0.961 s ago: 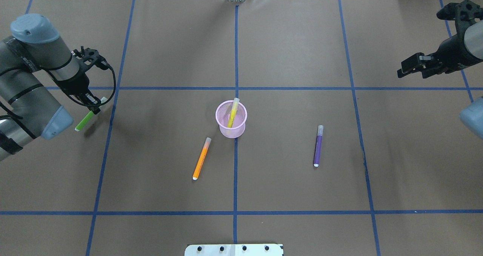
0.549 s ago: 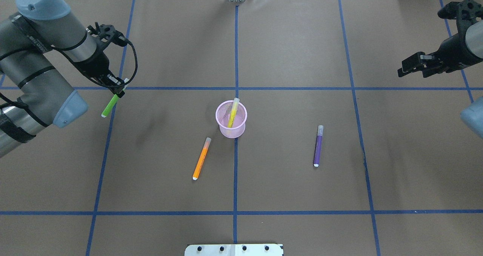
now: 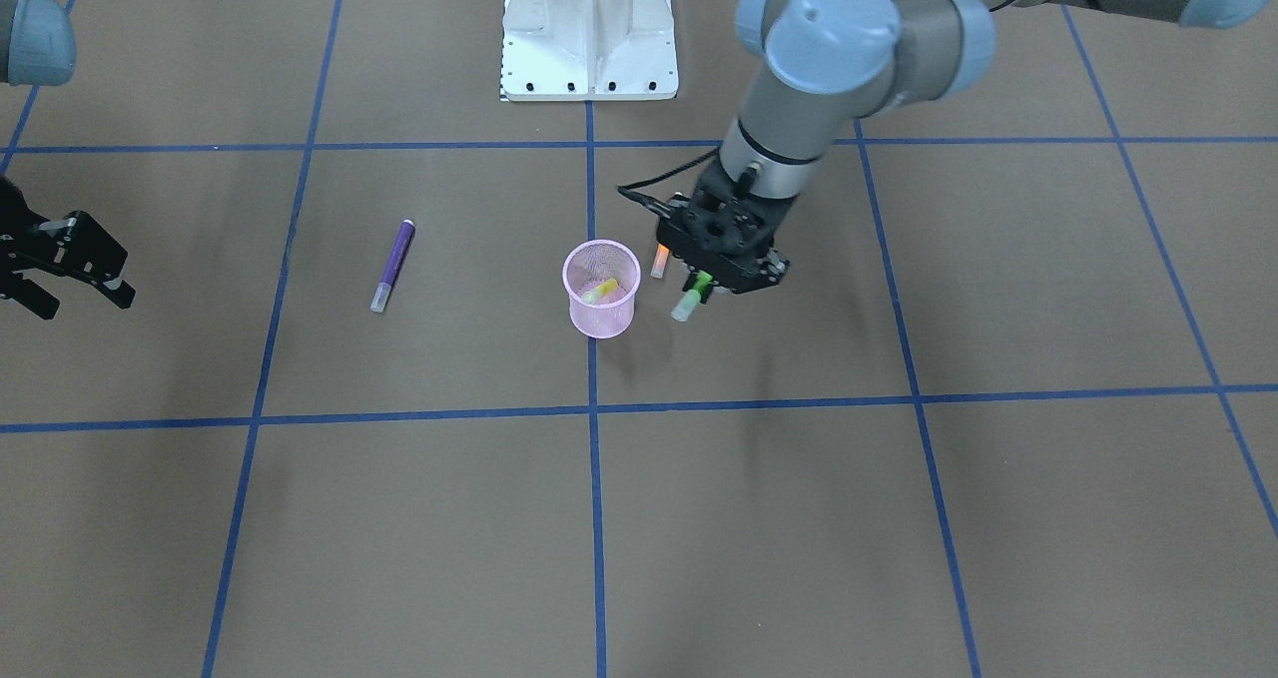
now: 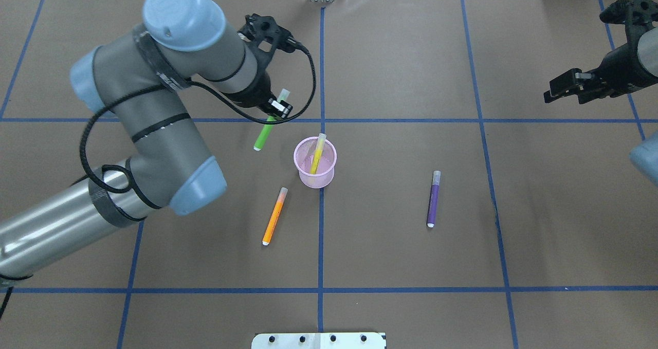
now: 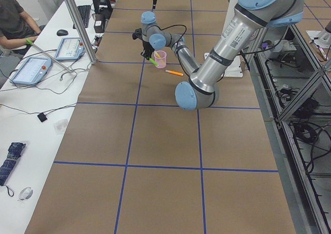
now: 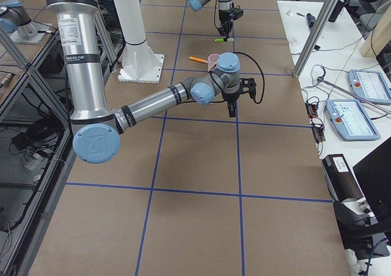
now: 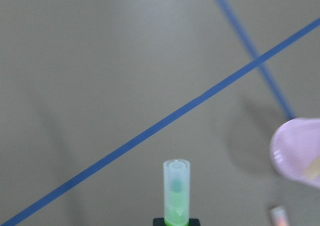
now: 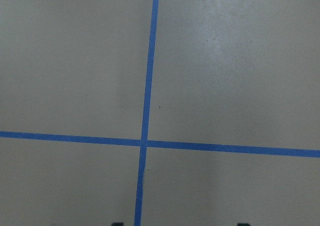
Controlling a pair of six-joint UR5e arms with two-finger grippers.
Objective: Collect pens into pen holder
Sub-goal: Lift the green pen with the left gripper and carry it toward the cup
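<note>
Your left pincer (image 4: 274, 113) was clamped on the green pen (image 4: 262, 136), gripping it near the pale cap, with the barrel slanting back toward the robot. It hung just beside the pen holder (image 4: 323, 178), on the left arm's side of the rim and not over the mouth. The holder stood upright on the centre tape line near the middle of the surface (image 4: 411, 56), well away from every edge, with the yellow pen (image 4: 317, 152) leaning inside it.

The orange pen (image 4: 274, 216) lay flat near the holder on the robot's side. The purple pen (image 4: 433, 200) lay flat well apart, toward your right arm. Your right pincer (image 4: 549, 96) hung out over the right part of the surface with its jaws spread and nothing between them (its wrist camera showed only crossed tape and two dark tips set wide apart).

The front view added the green pen's cap poking out below the left pincer (image 3: 714, 281), close to the holder's wall (image 3: 602, 314). That view hid most of the orange pen (image 3: 659, 261) behind the pincer. The left wrist view caught the holder's rim (image 7: 295, 151) at its right edge. The small pale tip at the bottom of that view was probably the orange pen's cap, though it was too blurred to be sure.
</note>
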